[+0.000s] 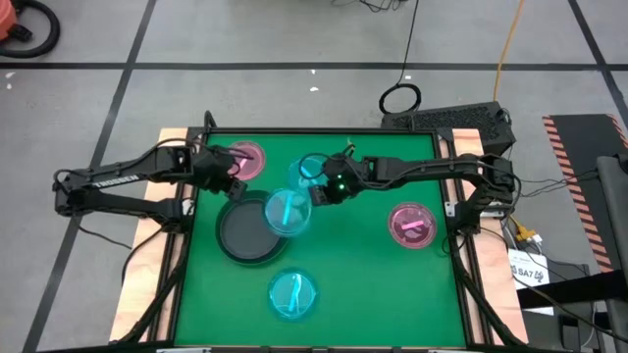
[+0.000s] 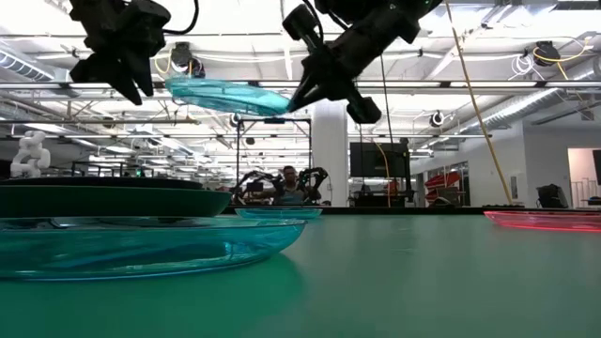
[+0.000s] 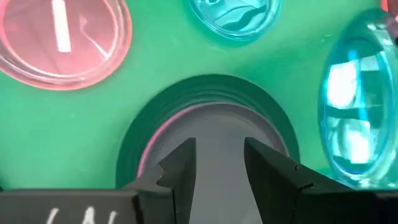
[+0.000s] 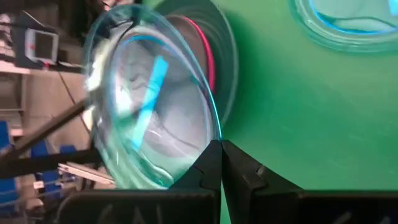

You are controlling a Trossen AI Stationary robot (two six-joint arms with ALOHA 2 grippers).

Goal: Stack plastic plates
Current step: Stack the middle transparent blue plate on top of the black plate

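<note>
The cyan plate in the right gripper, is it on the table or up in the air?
In the air: cyan plate, pinched by right gripper, hangs above the dark stack.

Green table mat (image 1: pixel 392 284); black cable loop (image 1: pixel 400 98) and yellow cable (image 1: pixel 507 44) on the floor

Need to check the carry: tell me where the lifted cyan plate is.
The cyan plate hangs mid-table in the right gripper, above the dark plate stack's edge.
</note>
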